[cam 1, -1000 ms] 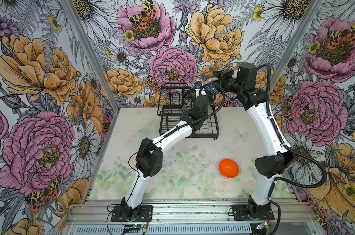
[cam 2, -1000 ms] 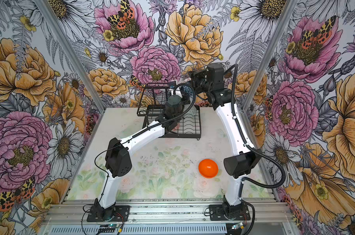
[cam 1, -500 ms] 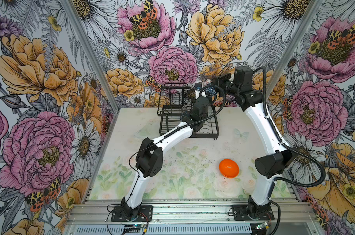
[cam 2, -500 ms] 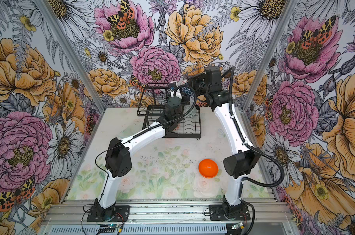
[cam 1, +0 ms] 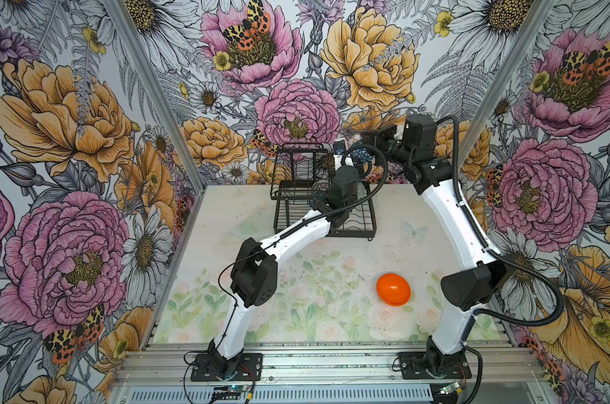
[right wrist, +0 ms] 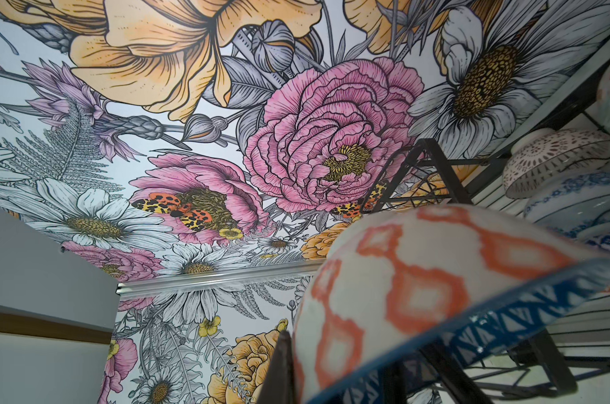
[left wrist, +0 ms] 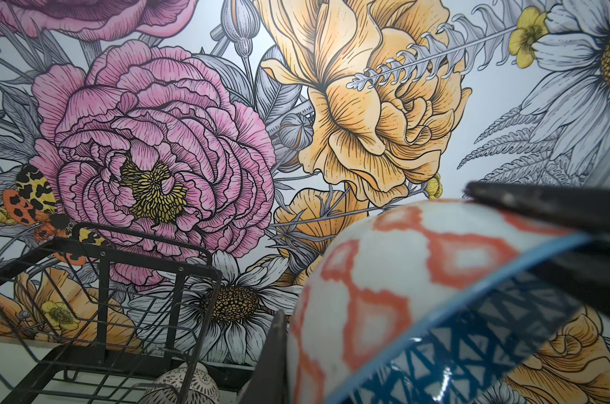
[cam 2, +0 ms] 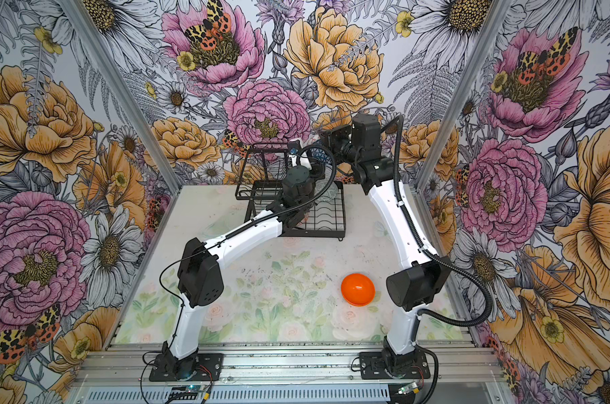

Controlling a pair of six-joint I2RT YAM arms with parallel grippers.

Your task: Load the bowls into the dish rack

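Note:
A bowl (cam 1: 361, 155) (cam 2: 315, 154), orange-white outside (left wrist: 401, 280) with dark blue triangles inside, hangs above the back of the dish rack (cam 1: 363, 217) (cam 2: 328, 218). My left gripper (cam 1: 343, 159) (left wrist: 289, 370) is shut on its wall from below. My right gripper (cam 1: 375, 140) (right wrist: 293, 374) is shut on it from the right; its black fingers (left wrist: 541, 206) clamp the rim. A plain orange bowl (cam 1: 393, 289) (cam 2: 357, 289) lies on the table at front right, apart from both arms.
In the rack lie a grey-green bowl (cam 2: 326, 192), a dark-and-white bowl (right wrist: 559, 161) (left wrist: 184, 384) and a blue-speckled bowl (right wrist: 576, 203). The raised upper basket (cam 1: 298, 164) stands at the rack's back left. Flowered walls close in the back and sides.
My right gripper moved left to the bowl that my left gripper holds above the rack, and shut on its rim. The left arm and the orange bowl stayed put.

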